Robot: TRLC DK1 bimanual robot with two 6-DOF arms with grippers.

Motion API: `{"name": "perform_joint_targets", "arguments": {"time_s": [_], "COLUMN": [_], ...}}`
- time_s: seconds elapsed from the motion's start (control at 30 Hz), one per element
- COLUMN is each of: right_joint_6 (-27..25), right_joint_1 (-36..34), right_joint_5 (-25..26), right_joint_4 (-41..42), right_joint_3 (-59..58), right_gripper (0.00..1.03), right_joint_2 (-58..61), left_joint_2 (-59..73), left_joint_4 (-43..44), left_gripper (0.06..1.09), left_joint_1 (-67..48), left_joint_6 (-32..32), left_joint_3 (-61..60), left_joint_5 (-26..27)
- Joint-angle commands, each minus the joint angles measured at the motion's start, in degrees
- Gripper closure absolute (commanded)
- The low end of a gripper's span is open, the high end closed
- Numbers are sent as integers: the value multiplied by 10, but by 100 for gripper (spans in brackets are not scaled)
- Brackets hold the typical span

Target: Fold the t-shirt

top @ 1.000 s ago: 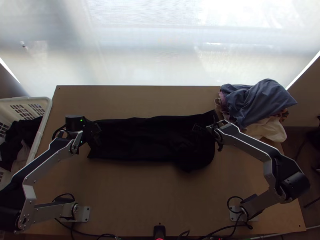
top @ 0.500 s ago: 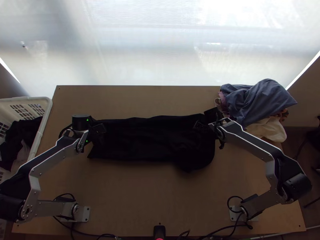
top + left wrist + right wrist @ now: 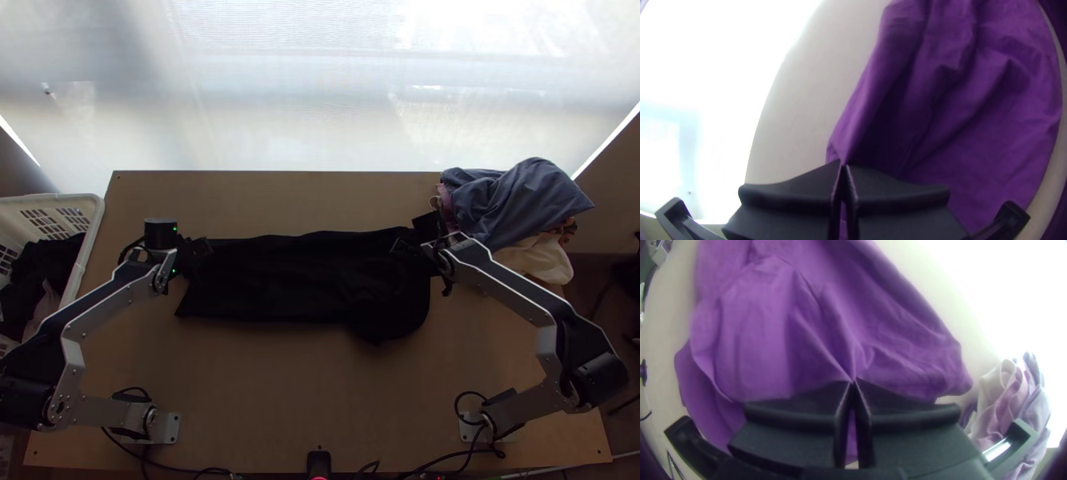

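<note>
So the shirt (image 3: 296, 276) is lying as a long strip on the table (image 3: 280, 400), right between the two sets of fingers. Left gripper (image 3: 843, 165) has its tips pressed together with an edge of the shirt nipped in them, close to the far corner of that end. Right gripper (image 3: 853, 381) is closed up too, with a pinch of the other end, and the creases fan out from its tips. More cloth sits on the near side of those right fingers, kinda loose and rounded. The pile (image 3: 520, 200) is just past the right fingers, and the basket (image 3: 100, 208) is out behind the left ones.

Handling wise, I'd call it light and super floppy, nothing fragile, probably not slippery. It won't hold a shape on its own, so anything between the two pinches will likely sag if you lift. Corners and hems are where I'd grab, and I'd get the right pinch closer to the far corner, since mid-edge lets the near side droop and bunch. Imo pull it gently taut before folding over, but don't yank, a small pinch like that could slip out.
</note>
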Motion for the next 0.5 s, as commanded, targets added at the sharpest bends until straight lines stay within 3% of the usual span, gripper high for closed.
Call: {"name": "perform_joint_targets", "arguments": {"time_s": [0.0, 0.33, 0.47], "right_joint_6": [16, 28, 19], "right_joint_1": [-12, -55, -55], "right_joint_5": [-25, -80, -96], "right_joint_4": [-67, -207, -264], "right_joint_3": [38, 124, 134], "right_gripper": [100, 100, 100], "right_joint_2": [-42, -132, -176], "left_joint_2": [-25, -118, -188], "left_joint_4": [-160, -378, -408], "left_gripper": [105, 105, 105], "left_joint_1": [34, 98, 104], "left_joint_6": [-38, -53, -52], "left_joint_3": [102, 276, 295], "left_joint_5": [21, 68, 78]}}
